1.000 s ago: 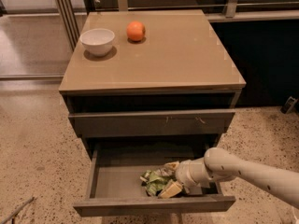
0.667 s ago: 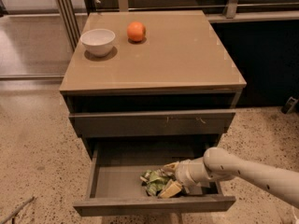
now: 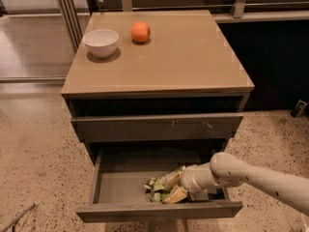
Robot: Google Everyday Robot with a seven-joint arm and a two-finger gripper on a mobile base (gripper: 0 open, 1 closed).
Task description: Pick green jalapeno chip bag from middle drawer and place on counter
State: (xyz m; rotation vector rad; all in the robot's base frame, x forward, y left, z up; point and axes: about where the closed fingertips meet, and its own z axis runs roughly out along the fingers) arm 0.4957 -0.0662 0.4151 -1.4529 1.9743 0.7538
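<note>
The green jalapeno chip bag (image 3: 155, 188), crumpled green foil with white patches, lies on the floor of the pulled-out middle drawer (image 3: 120, 182), right of centre near the front. My gripper (image 3: 174, 186) reaches into the drawer from the right. Its two tan fingers (image 3: 176, 194) are closed on the bag's right end, one behind it and one in front. The bag rests on the drawer floor. The counter (image 3: 183, 57) is the glossy tan top of the cabinet above.
A white bowl (image 3: 101, 42) and an orange (image 3: 140, 32) stand at the counter's back left. A shut grey drawer front (image 3: 157, 127) overhangs the open drawer. My pale arm (image 3: 260, 178) crosses the drawer's right side. Speckled floor lies all round.
The two fingers have drawn closer together onto the bag. The arm and the bag have hardly moved.
</note>
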